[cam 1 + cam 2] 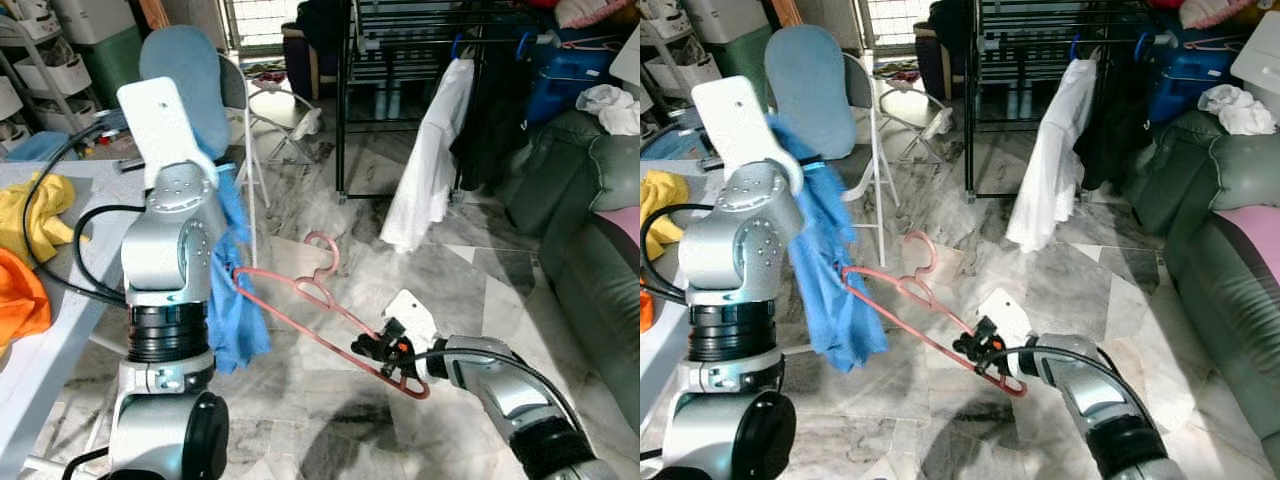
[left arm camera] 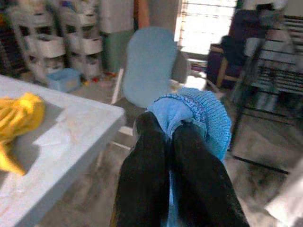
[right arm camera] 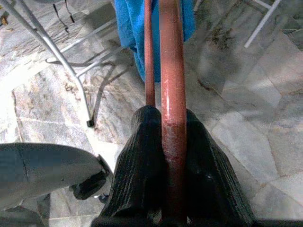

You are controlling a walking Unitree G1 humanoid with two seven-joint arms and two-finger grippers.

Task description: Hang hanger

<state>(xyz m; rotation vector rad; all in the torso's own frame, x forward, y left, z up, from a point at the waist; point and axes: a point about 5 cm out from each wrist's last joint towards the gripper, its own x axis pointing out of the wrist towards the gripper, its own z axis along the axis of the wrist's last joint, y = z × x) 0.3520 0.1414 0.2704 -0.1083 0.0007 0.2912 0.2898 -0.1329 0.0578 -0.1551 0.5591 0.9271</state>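
Pink hanger (image 1: 320, 300) clamped by right pincer (image 1: 385, 352), blue garment (image 2: 194, 113) pinched by left pincer (image 2: 165, 142)

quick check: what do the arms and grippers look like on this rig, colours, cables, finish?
Both arms are silver metal cylinders with black bands at the joints. The left arm has a screw-studded round joint, a flat white plate on top and black cables looping off it. The right arm has a black cable along it, a white block at the wrist and small orange details. Each gripper has two long black fingers, ribbed.
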